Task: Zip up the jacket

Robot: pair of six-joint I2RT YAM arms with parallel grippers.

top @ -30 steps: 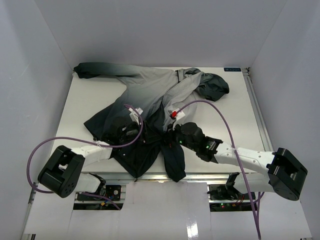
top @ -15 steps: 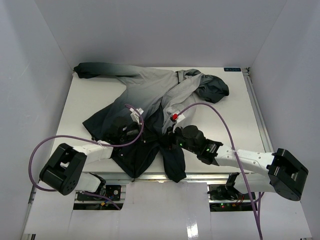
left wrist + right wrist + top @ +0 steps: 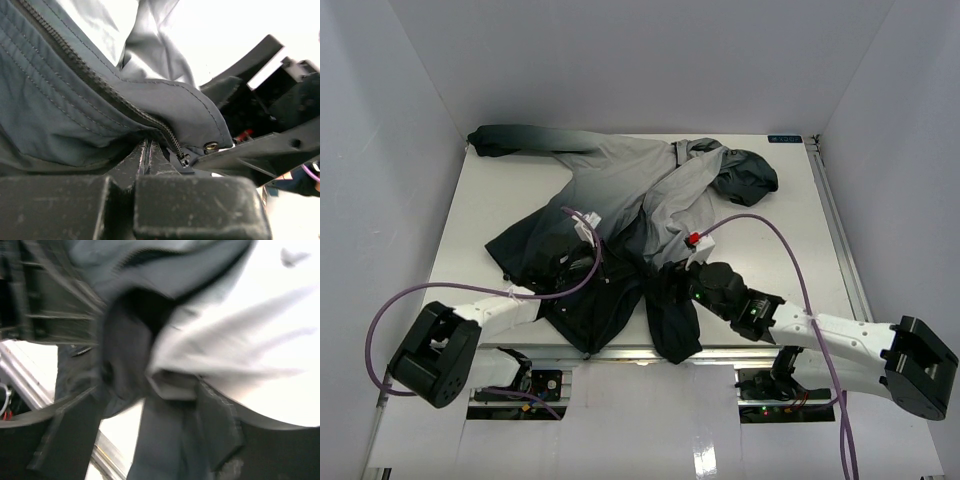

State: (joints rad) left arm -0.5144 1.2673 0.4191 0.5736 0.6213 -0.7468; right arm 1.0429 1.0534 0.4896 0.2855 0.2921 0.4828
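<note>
— Found the large hooded fabric jacket [image 3: 620, 190], light grey fading to charcoal, where?
— Spread across the white surface [image 3: 790, 230]: hood far beyond both hands, dark hem right at them.
— And the left hand [image 3: 148, 160]?
— Clamped narrow on the dark hem fabric, directly under the bottom end of the black zipper teeth [image 3: 100, 85]. Spotted a small metal snap stud [image 3: 211, 146] just right of its fingertips.
— The right hand [image 3: 672, 278]?
— Stood wide, gripping nothing, close beside the left hand on its right, with dark fabric loose between its fingers. Too blurred there to make out a slider.
— Which step, then?
— Judged it the very start: saw the front open and the teeth unjoined, with the bottom corner pinned as an anchor.
— Called for what next?
— Probably closing the right hand on the opposite edge's bottom end, bringing that against the pinned corner, seating it in the slider, then pulling away toward the hood.
— Any containers?
— Saw none, so nothing inside to report.
</note>
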